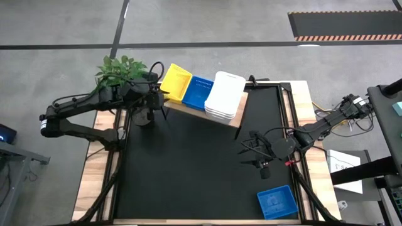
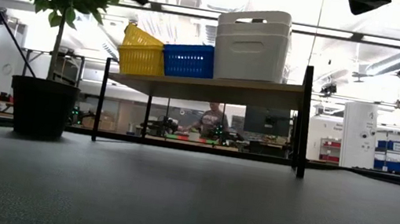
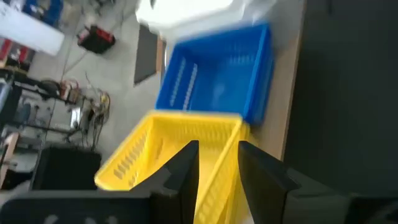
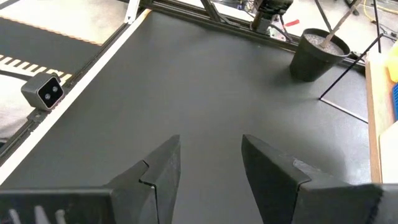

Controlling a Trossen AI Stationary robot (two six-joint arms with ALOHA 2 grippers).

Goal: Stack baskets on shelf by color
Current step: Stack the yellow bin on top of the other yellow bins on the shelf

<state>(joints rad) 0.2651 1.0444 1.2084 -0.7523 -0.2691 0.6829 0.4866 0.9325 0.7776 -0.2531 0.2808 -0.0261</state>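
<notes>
holding my open left pincer just above the yellow basket at the shelf's end, i am judging its placing nearly done, while my right pincer, released, is waiting for the blue basket at the table's corner.

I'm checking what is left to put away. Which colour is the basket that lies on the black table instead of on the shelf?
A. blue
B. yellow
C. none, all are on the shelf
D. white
A: in the high view a lone blue basket lies on the black table near its front right corner, apart from the shelf, which carries the yellow, blue and white ones.
</notes>
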